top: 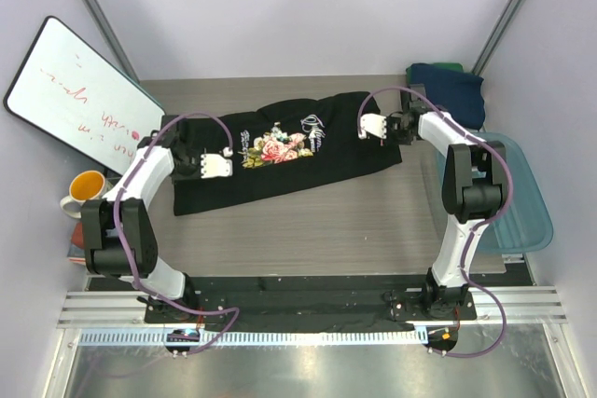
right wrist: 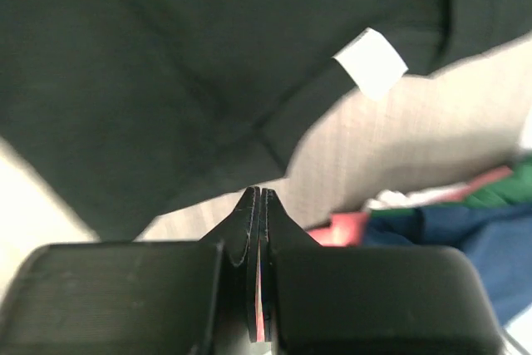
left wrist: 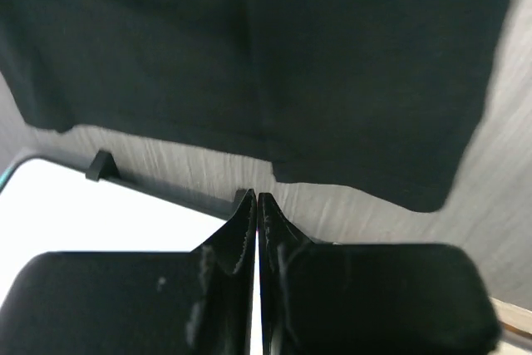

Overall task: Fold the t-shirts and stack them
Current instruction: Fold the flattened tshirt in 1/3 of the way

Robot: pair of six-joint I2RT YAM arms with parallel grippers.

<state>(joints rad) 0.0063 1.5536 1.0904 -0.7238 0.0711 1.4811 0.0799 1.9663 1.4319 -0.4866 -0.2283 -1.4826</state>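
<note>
A black t-shirt [top: 280, 151] with a pink rose print and white lettering lies spread flat across the middle of the table. My left gripper [top: 227, 164] hovers over its left part. In the left wrist view this gripper [left wrist: 256, 198] is shut and empty, above bare table just off the shirt's hem [left wrist: 349, 72]. My right gripper [top: 364, 127] is over the shirt's right end. It is also shut [right wrist: 260, 193] with nothing in it, beside the shirt's edge [right wrist: 166, 72] and a white label [right wrist: 371, 61]. A pile of navy [top: 450, 92], red [right wrist: 345, 229] and green [right wrist: 499, 193] t-shirts sits at the back right.
A translucent blue tub [top: 524, 212] stands at the right edge of the table. A whiteboard [top: 79, 95] leans at the back left, with an orange mug [top: 86, 189] in front of it. Walls close in on both sides.
</note>
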